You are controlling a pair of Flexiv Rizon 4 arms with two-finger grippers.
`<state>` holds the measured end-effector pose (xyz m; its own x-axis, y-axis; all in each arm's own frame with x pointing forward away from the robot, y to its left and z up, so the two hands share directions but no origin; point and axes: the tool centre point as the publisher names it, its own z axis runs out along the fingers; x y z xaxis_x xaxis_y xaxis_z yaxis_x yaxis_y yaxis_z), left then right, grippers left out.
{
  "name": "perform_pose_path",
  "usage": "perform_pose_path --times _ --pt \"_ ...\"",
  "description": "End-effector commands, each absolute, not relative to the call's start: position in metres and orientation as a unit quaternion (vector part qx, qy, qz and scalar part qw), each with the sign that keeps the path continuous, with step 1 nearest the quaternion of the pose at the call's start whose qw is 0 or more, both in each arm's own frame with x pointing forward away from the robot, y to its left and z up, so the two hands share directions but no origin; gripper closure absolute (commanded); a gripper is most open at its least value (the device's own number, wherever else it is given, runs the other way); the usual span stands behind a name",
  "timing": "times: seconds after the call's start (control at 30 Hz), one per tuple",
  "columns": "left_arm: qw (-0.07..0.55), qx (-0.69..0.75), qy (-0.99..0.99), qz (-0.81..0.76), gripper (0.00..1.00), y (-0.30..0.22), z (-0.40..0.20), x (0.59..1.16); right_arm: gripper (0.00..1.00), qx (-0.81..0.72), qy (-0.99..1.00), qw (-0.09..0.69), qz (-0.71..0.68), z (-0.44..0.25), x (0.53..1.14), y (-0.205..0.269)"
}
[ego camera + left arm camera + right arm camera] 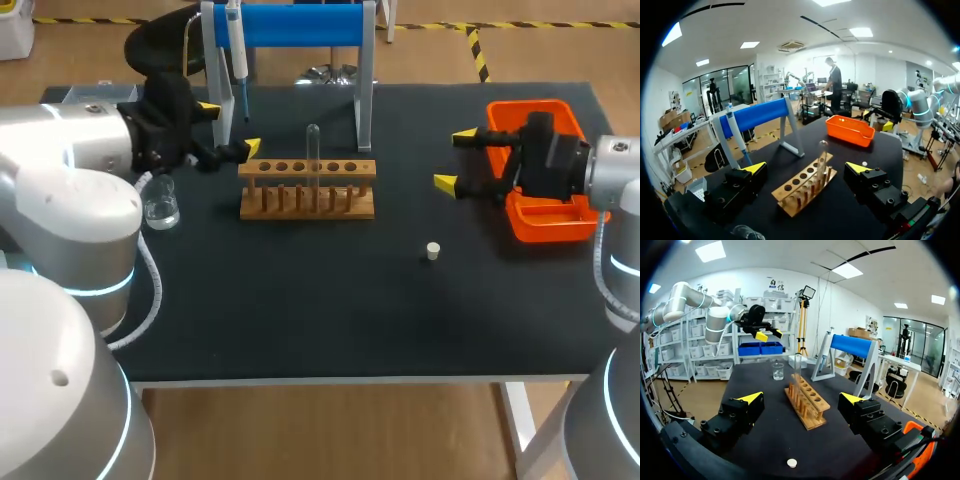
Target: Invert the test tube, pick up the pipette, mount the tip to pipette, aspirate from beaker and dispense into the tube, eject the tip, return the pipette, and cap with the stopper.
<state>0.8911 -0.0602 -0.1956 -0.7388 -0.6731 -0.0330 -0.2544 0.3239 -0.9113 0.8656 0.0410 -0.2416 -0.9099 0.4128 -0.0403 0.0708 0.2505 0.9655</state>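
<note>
From above, the black table (300, 300) carries a wooden rack (307, 188) near its middle, and the test tube (313, 150) stands upside down in it, about halfway along the row of holes. The left gripper (229, 128) hangs just beside the rack's left end with its jaws wide apart and nothing in them. The glass beaker (161, 205) sits on the table below that arm. Behind the rack, the pipette (238, 50) hangs from the blue stand (300, 25). The right gripper (454, 159) is over on the right, its fingers spread and empty, with the orange tray (545, 220) under its wrist. The small white stopper (432, 251) lies alone on the cloth, between rack and tray and nearer the front edge. Looking along the left wrist, the left gripper (806, 167) is agape with the rack (805, 187) ahead of it, lying between the two fingers but untouched, and the tube (822, 152) rising from it. The pipette (737, 135) and stand (757, 115) lie beyond one finger, the tray (850, 131) farther off past the rack. Along the right wrist, the right gripper (801, 398) is likewise open, with the rack (807, 402) and tube (797, 367) ahead. The beaker (778, 371) is beyond them, the stopper (791, 463) close under the fingers, and the left gripper (768, 334) is raised in the distance.
</note>
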Motion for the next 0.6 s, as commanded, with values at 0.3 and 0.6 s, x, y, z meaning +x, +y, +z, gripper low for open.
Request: perform_pose_path --times 0.3,0.6 --pt "0.207 -0.297 0.790 -0.495 0.00 -0.0617 -0.1935 0.8918 0.00 0.156 0.777 0.146 0.592 -0.2418 0.8648 0.0413" --pt "0.207 -0.297 0.790 -0.495 0.00 -0.0617 -0.1935 0.8918 0.00 0.143 0.774 0.134 0.602 -0.2406 0.8737 0.0508"
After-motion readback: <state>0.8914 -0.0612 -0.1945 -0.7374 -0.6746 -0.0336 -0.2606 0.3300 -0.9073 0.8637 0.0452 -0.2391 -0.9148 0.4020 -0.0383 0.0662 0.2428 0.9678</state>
